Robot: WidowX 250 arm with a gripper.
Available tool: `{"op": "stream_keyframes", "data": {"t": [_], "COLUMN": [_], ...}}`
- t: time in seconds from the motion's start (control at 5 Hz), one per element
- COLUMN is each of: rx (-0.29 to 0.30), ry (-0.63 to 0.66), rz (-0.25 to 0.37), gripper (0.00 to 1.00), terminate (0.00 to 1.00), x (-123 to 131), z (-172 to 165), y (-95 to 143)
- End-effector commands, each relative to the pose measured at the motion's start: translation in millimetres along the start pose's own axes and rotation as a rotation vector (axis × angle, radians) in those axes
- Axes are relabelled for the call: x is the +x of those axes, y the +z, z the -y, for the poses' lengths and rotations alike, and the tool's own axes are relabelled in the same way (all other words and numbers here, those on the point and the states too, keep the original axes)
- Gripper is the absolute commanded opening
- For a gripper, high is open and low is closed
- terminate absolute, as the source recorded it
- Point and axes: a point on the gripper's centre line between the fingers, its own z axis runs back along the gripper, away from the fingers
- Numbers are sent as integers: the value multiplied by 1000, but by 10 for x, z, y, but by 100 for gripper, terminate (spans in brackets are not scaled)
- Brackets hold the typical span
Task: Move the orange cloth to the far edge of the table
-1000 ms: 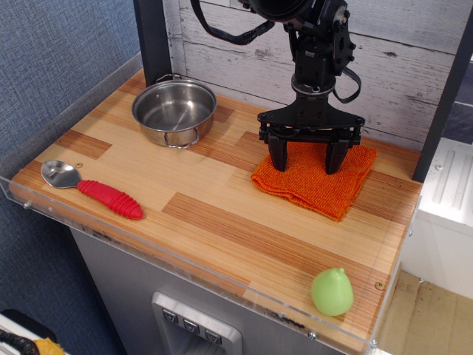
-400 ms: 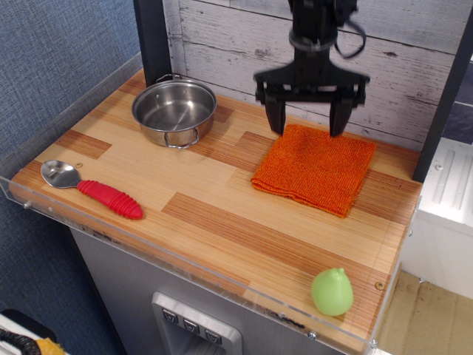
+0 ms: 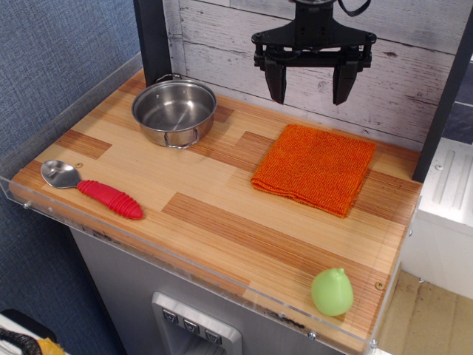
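Observation:
The orange cloth (image 3: pixel 315 168) lies flat and folded on the striped wooden table (image 3: pixel 222 214), at the back right, close to the far edge by the white plank wall. My black gripper (image 3: pixel 311 92) hangs open and empty in the air above the cloth's far side, well clear of it. Both fingers (image 3: pixel 276 85) point straight down, wide apart.
A steel pot (image 3: pixel 174 112) stands at the back left. A spoon with a red handle (image 3: pixel 92 189) lies near the front left edge. A green pear-shaped toy (image 3: pixel 332 291) sits at the front right corner. A clear acrylic rim (image 3: pixel 185 266) borders the table.
My gripper has let go of the cloth and risen straight up from it, staying open. The cloth lies where it was left.

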Motion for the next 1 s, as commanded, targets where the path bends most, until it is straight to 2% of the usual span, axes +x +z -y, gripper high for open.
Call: {"op": "stream_keyframes", "data": {"t": [0.0, 0.2, 0.4, 0.6, 0.8], "rx": [60, 65, 83, 66, 53], "ry": [-91, -96, -120, -130, -164], "rz": [-73, -88, -61, -83, -73], "gripper": [100, 100, 100, 100, 100], "terminate": [0, 0, 0, 0, 0], "x": [-166, -475, -757, -1010, -1224], "z": [-145, -177, -83, -27, 82], "y": [543, 785, 955, 1024, 1066]}}
